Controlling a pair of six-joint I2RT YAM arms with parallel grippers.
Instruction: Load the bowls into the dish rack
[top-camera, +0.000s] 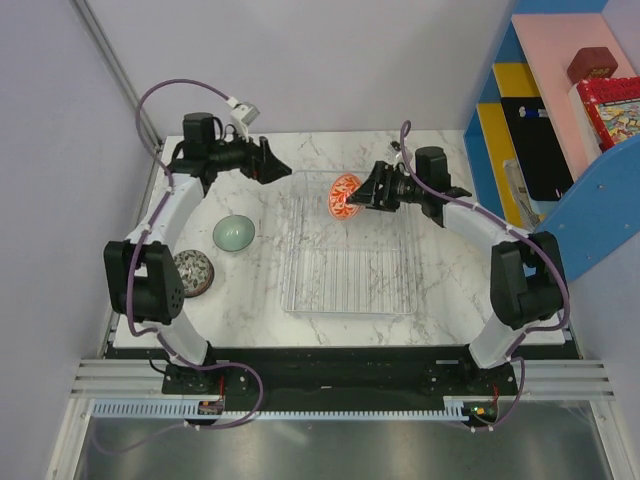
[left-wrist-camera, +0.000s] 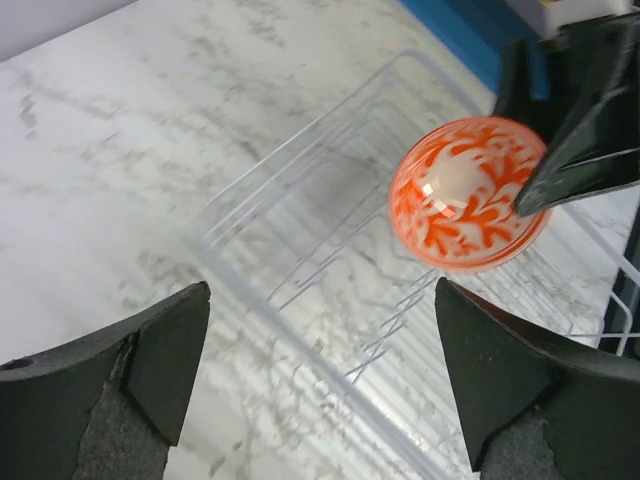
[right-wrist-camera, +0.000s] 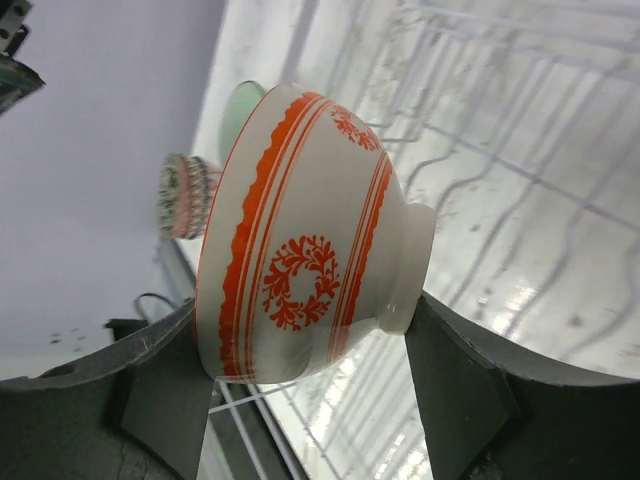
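Marble table (top-camera: 250, 290) | right jaws grasp orange bowl (top-camera: 344, 197) above rack (top-camera: 350, 272) | left jaws released

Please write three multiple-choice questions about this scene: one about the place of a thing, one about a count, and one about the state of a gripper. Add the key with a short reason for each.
1. Where is the pale green bowl?
A. on the table, left of the dish rack
B. inside the rack
C. stacked in another bowl

2. How many bowls show in the top view?
A. two
B. three
C. five

3. What is the state of the right gripper?
A. open and empty
B. shut on the orange-patterned bowl
C. shut on nothing

Key:
1 A, it sits on the marble beside the rack.
2 B, the green one, the orange one and the speckled bowl.
3 B, the right wrist view shows the bowl clamped between its fingers.
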